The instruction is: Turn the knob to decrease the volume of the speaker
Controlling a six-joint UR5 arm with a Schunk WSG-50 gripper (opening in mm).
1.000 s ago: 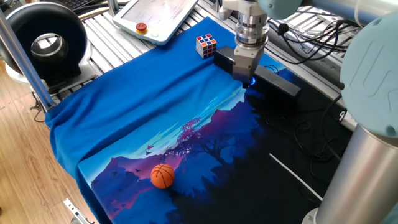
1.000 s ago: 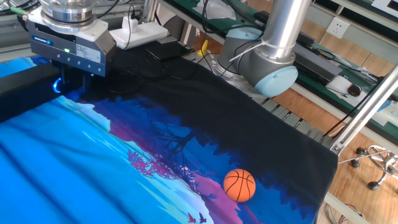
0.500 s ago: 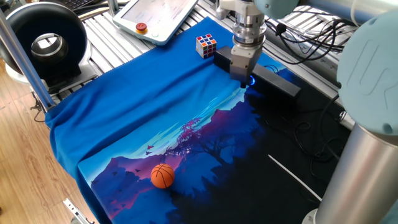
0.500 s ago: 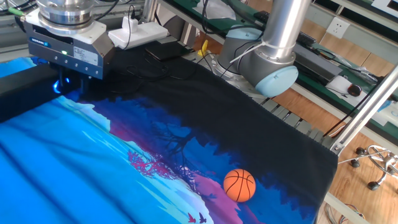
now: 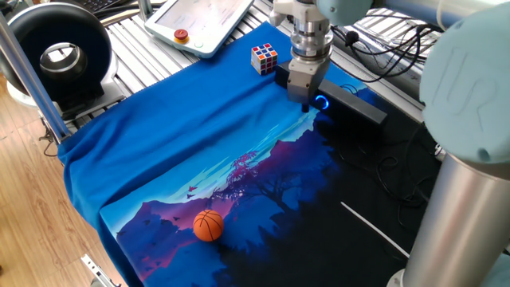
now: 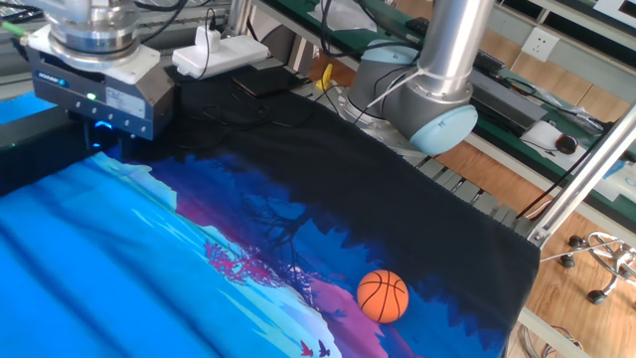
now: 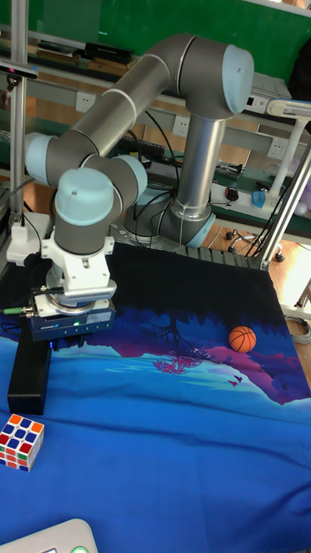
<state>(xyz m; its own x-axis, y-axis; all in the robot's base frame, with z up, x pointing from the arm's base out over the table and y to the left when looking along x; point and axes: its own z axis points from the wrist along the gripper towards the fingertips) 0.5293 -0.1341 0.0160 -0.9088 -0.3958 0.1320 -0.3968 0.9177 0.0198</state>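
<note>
The speaker (image 5: 355,104) is a long black bar at the back of the blue mat, also seen in the tall fixed view as the speaker (image 7: 29,373). Its knob (image 5: 320,102) glows blue at the bar's front face, and the same knob (image 6: 99,128) shines under the tool in the other fixed view. My gripper (image 5: 312,101) points straight down over it, fingers partly open beside the knob. The gripper (image 6: 103,139) body hides most of the fingers; in the tall fixed view the gripper (image 7: 60,344) sits at the speaker's far end.
A colourful puzzle cube (image 5: 264,57) stands just left of the speaker. An orange ball (image 5: 209,225) lies near the mat's front. A tablet with a red button (image 5: 182,35) and a big black ring-shaped device (image 5: 56,54) sit at the back left. Cables (image 5: 398,171) trail to the right.
The gripper has shifted a little sideways beside the knob, and its body now sits slightly further left in both fixed views. Ball and cube have not moved.
</note>
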